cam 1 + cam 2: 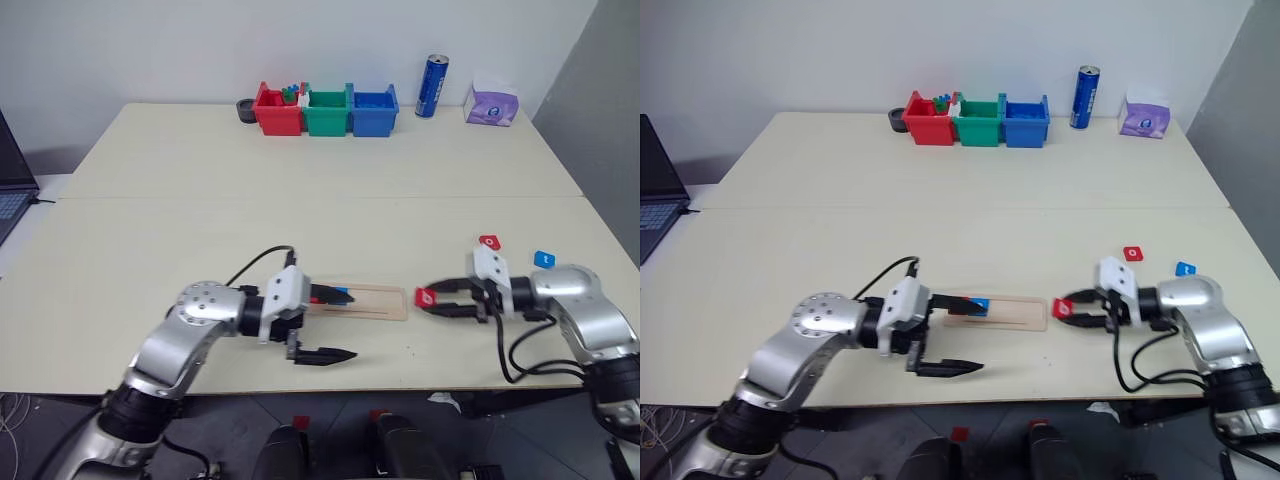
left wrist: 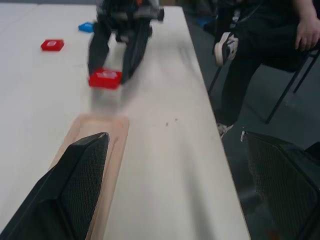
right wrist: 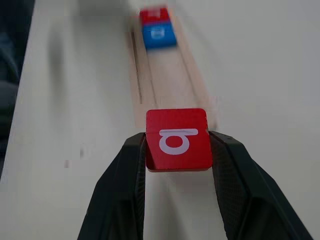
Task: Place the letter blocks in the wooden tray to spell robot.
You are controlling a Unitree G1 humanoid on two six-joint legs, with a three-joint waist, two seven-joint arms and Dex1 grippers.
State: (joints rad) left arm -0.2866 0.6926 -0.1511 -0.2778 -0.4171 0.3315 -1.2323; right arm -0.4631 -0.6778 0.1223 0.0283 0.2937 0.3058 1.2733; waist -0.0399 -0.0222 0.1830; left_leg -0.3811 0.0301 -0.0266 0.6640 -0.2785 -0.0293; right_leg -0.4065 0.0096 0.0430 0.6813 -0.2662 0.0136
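Two tiles down, three to go: from my remote station I see the wooden tray [image 1: 362, 300] lying on the near part of the desk [image 1: 330, 190], with a red tile [image 3: 154, 14] and a blue tile [image 3: 159, 35] already seated side by side in the groove at its left end; I cannot read their letters.

My right gripper [image 3: 177, 145] pinches a third block, the red "b" tile [image 3: 177, 138], by its two side edges and holds it just off the tray's right end, lined up with the empty stretch of groove.

My left gripper [image 1: 322, 325] hangs with its fingers spread wide and empty over the tray's left end, one finger above the placed tiles and the other nearer to me, past the tray's near edge.

Two loose blocks wait on the desk to the far right, well apart from the tray: a red tile [image 1: 489, 241] and a blue "t" tile [image 1: 544, 259].

I judge the word under half spelled, with the held tile next in line.
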